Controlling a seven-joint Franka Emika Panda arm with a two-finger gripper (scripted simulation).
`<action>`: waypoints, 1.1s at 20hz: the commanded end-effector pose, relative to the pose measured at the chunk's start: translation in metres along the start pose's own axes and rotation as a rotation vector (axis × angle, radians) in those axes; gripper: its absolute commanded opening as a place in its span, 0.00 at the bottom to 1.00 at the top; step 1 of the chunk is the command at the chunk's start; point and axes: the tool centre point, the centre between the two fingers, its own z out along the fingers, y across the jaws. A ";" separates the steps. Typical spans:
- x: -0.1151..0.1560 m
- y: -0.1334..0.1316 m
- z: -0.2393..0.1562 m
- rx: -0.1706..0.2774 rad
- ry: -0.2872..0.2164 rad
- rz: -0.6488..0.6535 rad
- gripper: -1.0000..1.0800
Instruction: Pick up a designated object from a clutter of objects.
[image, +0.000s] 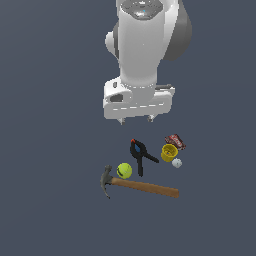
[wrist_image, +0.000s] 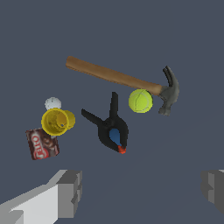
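The black spring clamp (image: 140, 155) lies on the dark floor in the middle of the clutter, its two handles splayed toward the hammer, with a blue and red spot at its jaw end. In the wrist view the clamp (wrist_image: 111, 129) lies beyond and between the two fingers. My gripper (image: 136, 119) hangs high above the clutter, a little behind the clamp. It is open and empty; its grey fingertips (wrist_image: 70, 192) stand wide apart in the wrist view.
A wooden-handled hammer (image: 142, 186) lies in front of the clamp. A yellow-green tennis ball (image: 124, 170) sits by the hammer head. A yellow cup (image: 169, 152), a small white ball (image: 176, 162) and a red-brown packet (image: 175, 141) lie at the exterior view's right.
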 end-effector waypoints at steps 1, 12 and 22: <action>0.004 -0.002 0.017 -0.005 -0.001 -0.045 0.96; 0.017 -0.017 0.123 -0.023 0.000 -0.343 0.96; 0.015 -0.028 0.177 -0.023 0.003 -0.498 0.96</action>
